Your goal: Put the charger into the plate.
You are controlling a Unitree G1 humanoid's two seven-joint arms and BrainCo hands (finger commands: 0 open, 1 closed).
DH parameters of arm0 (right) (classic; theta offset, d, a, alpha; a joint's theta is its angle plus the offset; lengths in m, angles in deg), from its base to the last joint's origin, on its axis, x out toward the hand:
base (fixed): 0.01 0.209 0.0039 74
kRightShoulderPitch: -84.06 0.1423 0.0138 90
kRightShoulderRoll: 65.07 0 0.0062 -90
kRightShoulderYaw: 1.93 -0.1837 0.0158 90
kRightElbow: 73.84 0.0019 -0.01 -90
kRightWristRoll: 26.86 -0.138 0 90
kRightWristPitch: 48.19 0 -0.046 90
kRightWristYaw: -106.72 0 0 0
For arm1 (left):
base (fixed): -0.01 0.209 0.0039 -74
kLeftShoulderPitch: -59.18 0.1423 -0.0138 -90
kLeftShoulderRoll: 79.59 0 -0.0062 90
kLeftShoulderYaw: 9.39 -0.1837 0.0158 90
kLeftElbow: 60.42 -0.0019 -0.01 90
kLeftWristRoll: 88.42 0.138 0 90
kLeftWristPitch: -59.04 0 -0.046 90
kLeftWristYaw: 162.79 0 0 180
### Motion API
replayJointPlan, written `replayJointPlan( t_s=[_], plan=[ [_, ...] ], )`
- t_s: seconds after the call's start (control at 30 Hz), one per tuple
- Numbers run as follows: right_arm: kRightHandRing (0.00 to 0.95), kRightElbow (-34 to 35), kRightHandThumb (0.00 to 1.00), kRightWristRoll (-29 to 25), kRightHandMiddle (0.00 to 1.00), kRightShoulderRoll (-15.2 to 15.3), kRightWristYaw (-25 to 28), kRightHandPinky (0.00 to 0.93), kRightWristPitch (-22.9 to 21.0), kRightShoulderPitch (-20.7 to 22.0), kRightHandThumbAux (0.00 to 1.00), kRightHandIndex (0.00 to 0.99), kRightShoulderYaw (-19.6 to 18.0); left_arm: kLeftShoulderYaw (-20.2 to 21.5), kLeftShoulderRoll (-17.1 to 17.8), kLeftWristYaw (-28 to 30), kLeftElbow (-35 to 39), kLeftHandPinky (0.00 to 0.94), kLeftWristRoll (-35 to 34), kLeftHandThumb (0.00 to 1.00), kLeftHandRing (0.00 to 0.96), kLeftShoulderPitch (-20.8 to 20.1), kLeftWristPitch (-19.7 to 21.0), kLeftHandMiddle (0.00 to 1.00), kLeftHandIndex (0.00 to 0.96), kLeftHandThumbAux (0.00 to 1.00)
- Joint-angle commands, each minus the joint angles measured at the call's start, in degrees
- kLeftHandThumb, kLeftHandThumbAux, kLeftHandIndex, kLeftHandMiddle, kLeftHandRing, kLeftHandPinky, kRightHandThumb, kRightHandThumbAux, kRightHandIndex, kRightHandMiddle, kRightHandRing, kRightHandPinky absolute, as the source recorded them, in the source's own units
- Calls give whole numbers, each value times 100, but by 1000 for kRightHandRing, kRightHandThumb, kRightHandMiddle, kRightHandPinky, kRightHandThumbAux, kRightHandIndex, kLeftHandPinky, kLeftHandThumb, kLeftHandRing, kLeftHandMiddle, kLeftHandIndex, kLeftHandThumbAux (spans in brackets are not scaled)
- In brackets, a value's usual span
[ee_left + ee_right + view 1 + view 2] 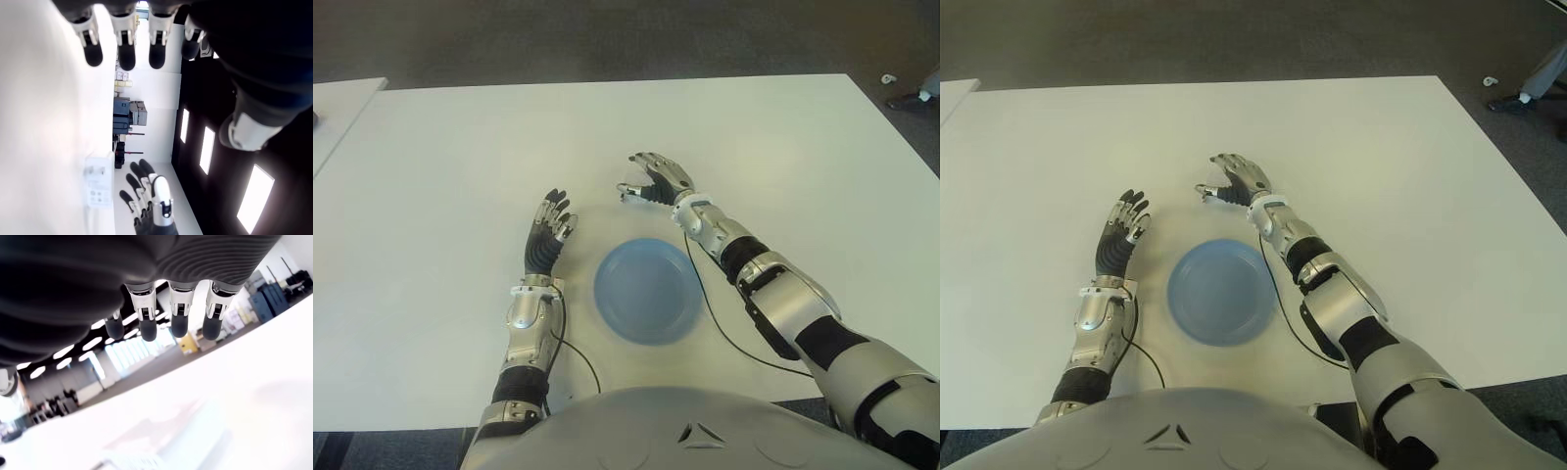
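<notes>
The charger (98, 186) lies flat on the worktop (460, 147) directly beneath the right hand (656, 181), beyond the plate (648, 290). Right fingers (178, 325) are extended, holding nothing. The left hand (548, 230), fingers spread and empty, is farther away.

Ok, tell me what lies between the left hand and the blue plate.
Nothing: in both eye views, only bare white table separates the open left hand from the plate.
</notes>
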Motion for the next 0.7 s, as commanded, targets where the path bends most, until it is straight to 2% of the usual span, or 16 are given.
replayJointPlan(
  t_s=[0.03, 0.3, 0.7],
  plan=[
    [0, -361, 376, 70, 0, -158, 90, 0, 83, 125, 118, 0, 159, -60, -104, -41, -316, 127, 40, 52, 119, 286, 253, 115, 34, 590],
    [0, -729, 388, 73, 0, -302, 417, 0, 67, 191, 118, 0, 294, -85, -117, 29, -196, 128, -9, 49, 122, 349, 261, 118, 33, 578],
    [0, -903, 388, 32, 0, -279, 754, 0, 136, 227, 127, 0, 305, -110, -145, 77, -130, 129, -114, 62, 127, 423, 194, 126, 42, 575]
  ],
)
